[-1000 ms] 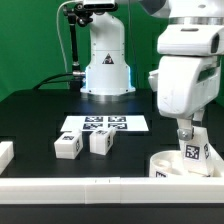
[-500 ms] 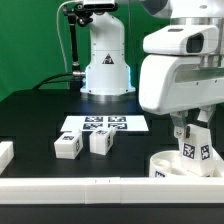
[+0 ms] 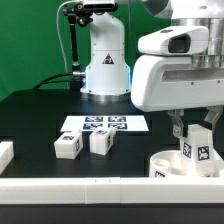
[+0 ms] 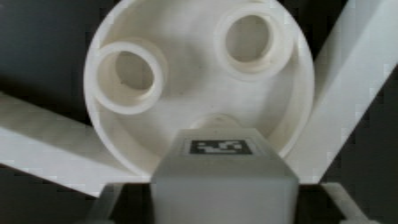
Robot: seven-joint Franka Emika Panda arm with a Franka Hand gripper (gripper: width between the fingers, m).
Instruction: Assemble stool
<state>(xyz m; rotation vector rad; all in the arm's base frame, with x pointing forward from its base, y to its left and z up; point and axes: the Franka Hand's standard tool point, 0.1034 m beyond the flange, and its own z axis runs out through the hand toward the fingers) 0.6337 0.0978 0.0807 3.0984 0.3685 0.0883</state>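
The round white seat (image 3: 172,163) lies at the front of the exterior view's right, against the border bar. My gripper (image 3: 193,146) is shut on a white tagged leg (image 3: 194,152) and holds it upright just over the seat. In the wrist view the leg (image 4: 221,170) fills the space between my fingers, with its tag facing the camera, and the seat (image 4: 196,85) lies behind it showing two round holes. Two more tagged legs (image 3: 67,146) (image 3: 100,142) stand side by side on the black table left of centre.
The marker board (image 3: 104,124) lies flat behind the two loose legs. A long white border bar (image 3: 100,187) runs along the table's front edge. A short white block (image 3: 5,154) sits at the exterior view's left edge. The robot's base (image 3: 105,60) stands at the back.
The arm's wrist has swung, so its large white housing now spreads further to the exterior view's left. The leg in my gripper has stayed over the seat.
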